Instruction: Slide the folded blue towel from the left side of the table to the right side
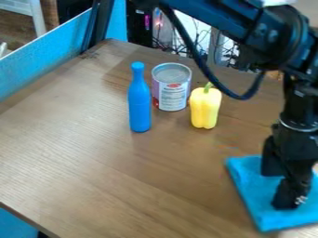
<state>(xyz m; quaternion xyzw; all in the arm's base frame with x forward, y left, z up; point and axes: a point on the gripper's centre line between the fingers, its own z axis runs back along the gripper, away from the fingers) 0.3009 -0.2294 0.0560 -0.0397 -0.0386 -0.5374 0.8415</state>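
Observation:
My black gripper [279, 189] points down over the blue cloth [260, 211] at the lower right, its two fingers apart. One finger is farther back and the other is nearer the front; both tips are low over the cloth, and whether they touch it I cannot tell. No object can be made out between them. The cloth lies flat on the wooden table [99, 158], partly hidden by the gripper. Farther back stand a blue bottle [140, 104], a metal can [172, 90] with a pale label, and an upright yellow pepper [205, 108] with a green stem.
The arm and its looping black cable come in over the upper right, above the table's back part. A blue panel [43, 58] runs beside the left edge. Cables hang behind the far edge. The bottle, can and pepper stand close together near the back middle.

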